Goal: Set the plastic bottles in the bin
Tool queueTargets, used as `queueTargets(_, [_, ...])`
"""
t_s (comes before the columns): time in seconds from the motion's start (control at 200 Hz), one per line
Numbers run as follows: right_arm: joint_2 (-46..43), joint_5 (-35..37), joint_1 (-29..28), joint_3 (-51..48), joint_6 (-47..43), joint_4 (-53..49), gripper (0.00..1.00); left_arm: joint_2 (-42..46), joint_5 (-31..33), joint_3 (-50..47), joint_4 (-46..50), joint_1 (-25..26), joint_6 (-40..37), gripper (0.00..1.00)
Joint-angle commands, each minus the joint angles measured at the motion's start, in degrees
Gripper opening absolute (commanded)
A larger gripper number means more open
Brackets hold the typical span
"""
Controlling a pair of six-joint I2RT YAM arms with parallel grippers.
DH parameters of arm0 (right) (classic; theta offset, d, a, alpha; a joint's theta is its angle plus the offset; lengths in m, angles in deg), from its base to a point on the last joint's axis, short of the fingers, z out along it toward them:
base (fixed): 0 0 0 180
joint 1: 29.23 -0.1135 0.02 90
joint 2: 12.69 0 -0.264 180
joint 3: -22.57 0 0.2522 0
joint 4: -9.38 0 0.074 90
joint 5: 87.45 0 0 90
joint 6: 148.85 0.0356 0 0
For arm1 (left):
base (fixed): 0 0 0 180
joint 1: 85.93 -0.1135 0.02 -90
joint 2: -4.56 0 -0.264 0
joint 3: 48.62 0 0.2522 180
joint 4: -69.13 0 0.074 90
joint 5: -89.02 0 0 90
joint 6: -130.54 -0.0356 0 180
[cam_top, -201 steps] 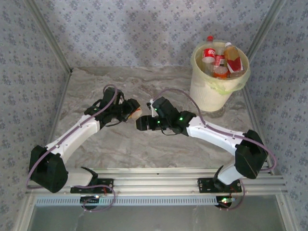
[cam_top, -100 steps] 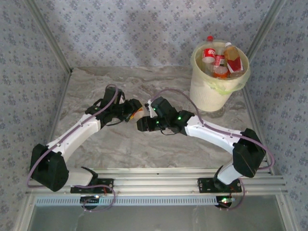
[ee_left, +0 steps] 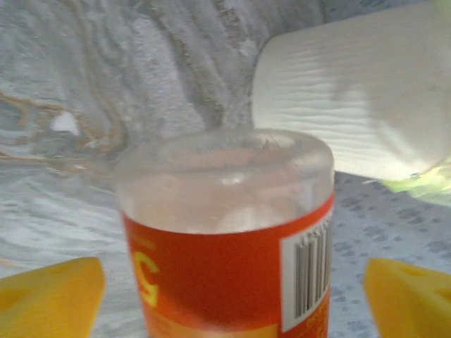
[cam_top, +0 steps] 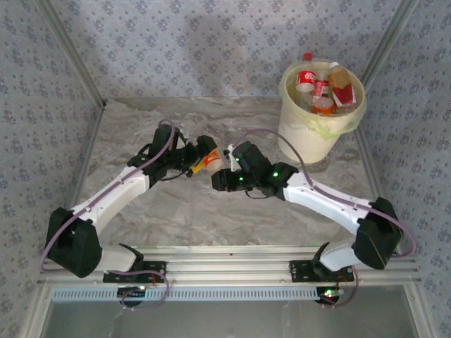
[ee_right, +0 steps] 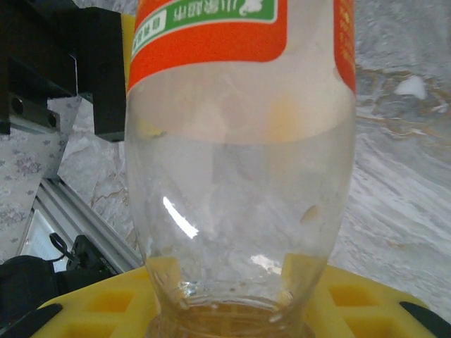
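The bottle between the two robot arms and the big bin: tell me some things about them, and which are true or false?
1. The right gripper is shut on the orange-label bottle. True.
2. The left gripper is squeezing that bottle. False: its yellow pads stand wide apart, one on each side of the bottle.
3. The bin has several bottles in it. True.
4. The bin lies tipped over. False: it stands upright at the far right of the table.
5. The held bottle is full of juice. False: its clear part looks empty.
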Motion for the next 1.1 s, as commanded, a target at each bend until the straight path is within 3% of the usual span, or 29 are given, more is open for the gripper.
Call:
queueTargets(0.0, [-5.7, 2.1, 1.9, -1.5, -2.1, -4.9, 0.36, 2.7, -3.5, -0.1, -8.4, 0.0, -1.0, 1.00])
queueTargets(0.19, [-15.0, 3.2, 7.4, -2.1, -4.1, -12.8, 0.36, 5.0, -8.3, 1.9, -12.4, 0.0, -8.8, 1.00])
queueTargets(0.465, [-22.2, 1.4, 21.2, 7.5, -11.0, -23.2, 0.36, 8.7, -14.2, 4.5, -5.4, 0.1, -26.4, 1.00])
queueTargets(0.685, [-17.4, -1.5, 34.3, 21.0, -16.2, -30.9, 0.37, 12.8, -14.9, 3.0, -1.0, 0.5, -30.6, 1.00])
queueTargets(0.879, [-9.0, -9.9, 45.7, 31.4, -16.6, -33.1, 0.37, 15.7, -15.2, 0.6, -0.1, 0.6, -31.0, 1.00])
queueTargets(1.094, [0.8, -14.5, 52.1, 39.4, -13.7, -32.9, 0.37, 17.7, -14.2, -1.1, 1.9, 0.8, -31.6, 1.00])
